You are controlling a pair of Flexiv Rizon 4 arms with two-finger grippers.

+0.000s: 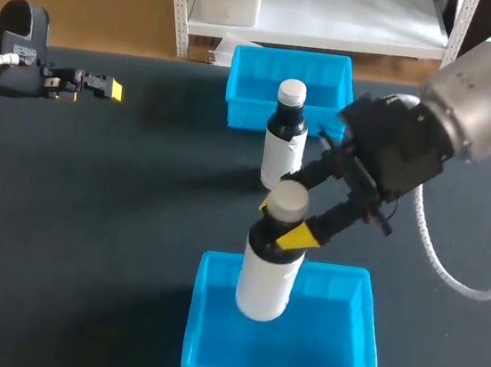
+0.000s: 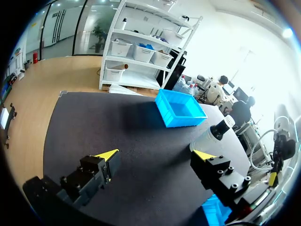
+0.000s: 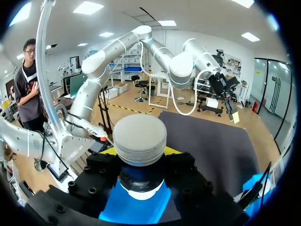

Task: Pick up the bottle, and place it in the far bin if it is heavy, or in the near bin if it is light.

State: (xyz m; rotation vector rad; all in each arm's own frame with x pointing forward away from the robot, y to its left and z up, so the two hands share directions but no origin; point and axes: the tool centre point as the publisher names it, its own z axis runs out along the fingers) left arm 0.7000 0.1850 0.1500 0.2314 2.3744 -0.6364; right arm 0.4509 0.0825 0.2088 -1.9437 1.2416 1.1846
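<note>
1. Key relation: the held bottle (image 1: 267, 280) hangs upright, long axis vertical, directly over the near bin (image 1: 368, 342). Its base sits inside the bin's outline; can't tell if it touches the floor.
2. The right gripper (image 1: 282, 221) has it by the neck, just under the pale cap (image 3: 140, 139), w/ yellow tips on opposite sides, clenched on the bottle. In the right wrist view the cap sits between the fingers, blue bin beneath.
3. The left gripper (image 1: 105, 87) is well apart, at the table's (image 1: 136, 197) left side — fingers spread wide, holding nothing.
4. A second bottle (image 1: 283, 143) stands upright on the table betw. the bins, just in front of the far bin (image 1: 240, 84) and close behind the right gripper.
5. My read: the right arm alone matters here. The bottle looks sorted as light, so what's left is prob. a short straight lowering, then letting go.
</note>
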